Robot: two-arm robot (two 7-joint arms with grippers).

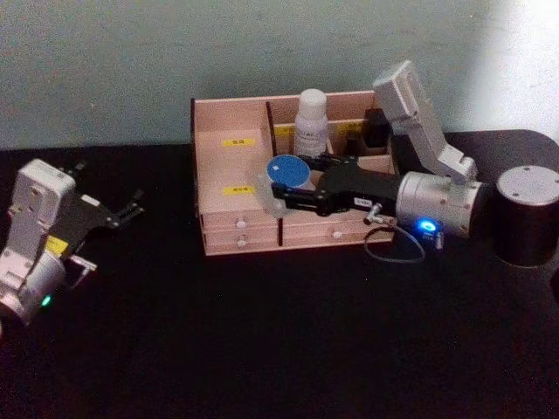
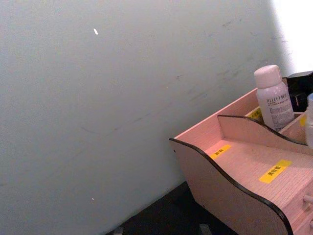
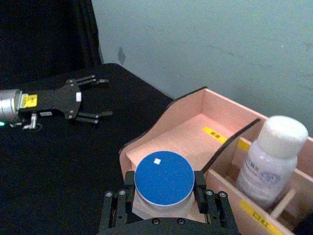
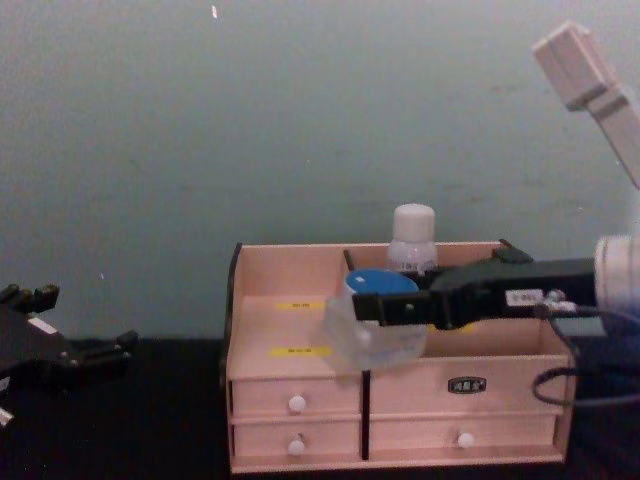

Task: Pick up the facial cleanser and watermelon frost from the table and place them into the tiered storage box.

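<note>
The tiered storage box [image 1: 229,188] stands at the table's middle back, also in the chest view [image 4: 500,385]. The facial cleanser [image 1: 311,122], a white bottle, stands upright in a rear compartment [image 3: 271,161] [image 4: 413,238] [image 2: 273,98]. My right gripper [image 1: 293,185] is shut on the watermelon frost [image 1: 286,169], a frosted jar with a blue lid [image 3: 164,177]. It holds the jar tilted over the box's lower front tier beside the middle divider [image 4: 375,325]. My left gripper [image 1: 131,208] rests open at the table's left, away from the box.
A small black item [image 1: 374,129] sits in the box's rear right compartment. Drawers with white knobs [image 4: 297,403] face me. A pale wall stands close behind the box. The black table [image 1: 262,349] stretches wide in front. A loose cable [image 1: 393,249] hangs by my right wrist.
</note>
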